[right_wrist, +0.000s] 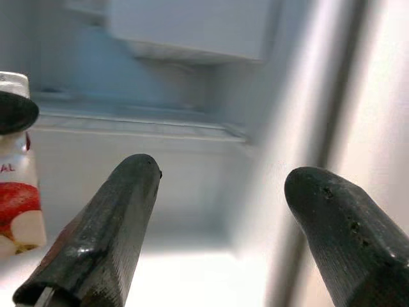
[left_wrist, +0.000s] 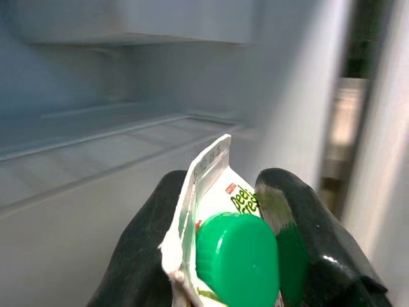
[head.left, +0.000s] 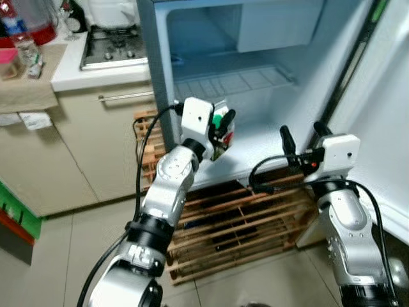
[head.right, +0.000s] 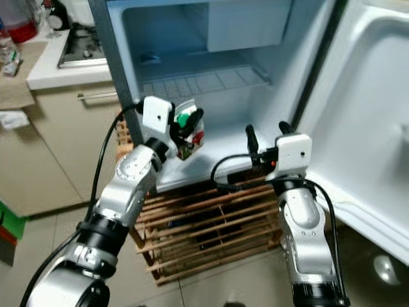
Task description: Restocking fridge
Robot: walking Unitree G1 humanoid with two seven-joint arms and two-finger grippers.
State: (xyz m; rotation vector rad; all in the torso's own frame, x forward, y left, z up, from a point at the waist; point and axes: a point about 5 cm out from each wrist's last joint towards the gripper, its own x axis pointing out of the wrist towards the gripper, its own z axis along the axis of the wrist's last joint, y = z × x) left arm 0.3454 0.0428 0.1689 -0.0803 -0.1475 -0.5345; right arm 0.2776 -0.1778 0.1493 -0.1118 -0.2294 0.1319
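The fridge (head.left: 268, 128) stood open, its door (head.right: 364, 128) swung out to the robot's right. Inside were a wire shelf (head.left: 236, 80) and a white compartment (head.left: 281, 25) near the top; the floor of the fridge below the shelf was bare and white.

The left gripper (head.left: 220, 131) was raised at the fridge's front left edge, just at the opening. Its 2 black fingers (left_wrist: 147, 256) were closed on a small carton (left_wrist: 211, 211) with a green cap (left_wrist: 238, 256), 1 finger on each side of it. The carton had a white folded top, green lettering and a red patch on its side. It was held in the air above the fridge floor, below the level of the wire shelf.

The right gripper (head.left: 300, 137) sat lower and to the right, near the front lip of the fridge, by the door hinge side. Its 2 fingers (right_wrist: 108, 236) were spread well apart with nothing between them, pointing into the fridge. In the right wrist view the carton appeared off to one side, apart from those fingers.

The fridge rested on a wooden pallet (head.left: 243, 224) on a tiled floor (head.left: 64, 249). To the left was a cabinet (head.left: 83, 147) with a handle bar, a white counter and a hob (head.left: 115, 48).
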